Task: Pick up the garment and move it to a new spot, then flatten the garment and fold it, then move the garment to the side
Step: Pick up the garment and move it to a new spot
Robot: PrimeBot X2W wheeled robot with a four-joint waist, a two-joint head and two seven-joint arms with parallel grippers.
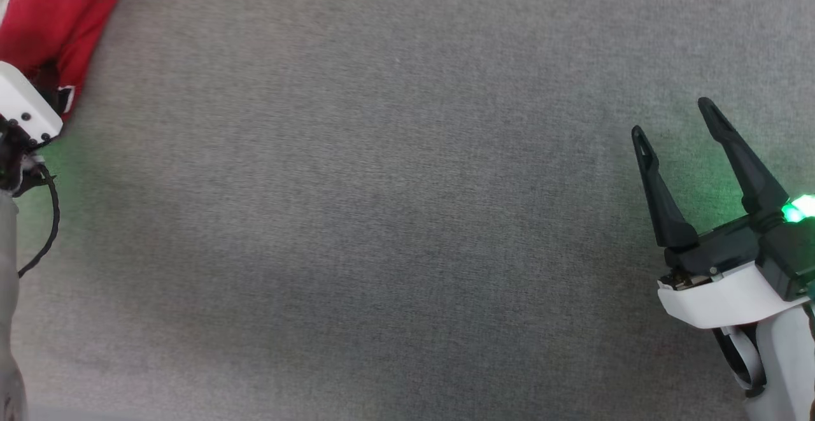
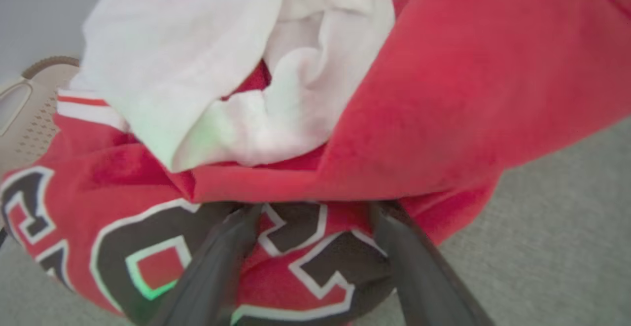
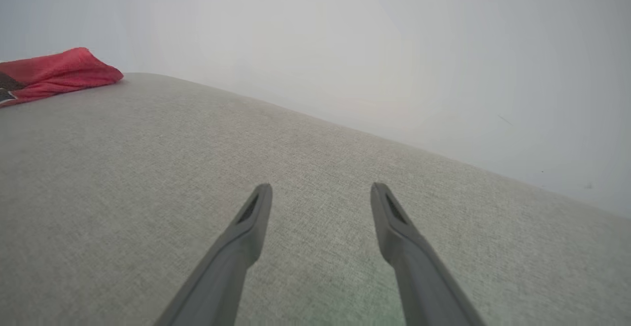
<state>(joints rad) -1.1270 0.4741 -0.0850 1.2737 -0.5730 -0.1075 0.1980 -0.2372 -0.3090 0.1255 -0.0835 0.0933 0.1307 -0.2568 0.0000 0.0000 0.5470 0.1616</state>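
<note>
Left pincer (image 2: 315, 212) stands apart, tips hidden under a red fold of the Bulls top (image 2: 443, 94), which lies bunched at the bench's (image 1: 407, 217) far left corner. I should probably bite deep before lifting. Right pincer (image 1: 673, 120) hangs spread, well apart.

The garment (image 2: 443, 94) is soft, matt red cloth with smooth white cuffs. Beside the garment, the grey surface (image 1: 382, 217) is matt, coarsely woven fabric. The right gripper (image 1: 672, 117) has matt dark plastic fingers (image 1: 662, 204) and a smooth, glossy white housing (image 1: 726, 297).
</note>
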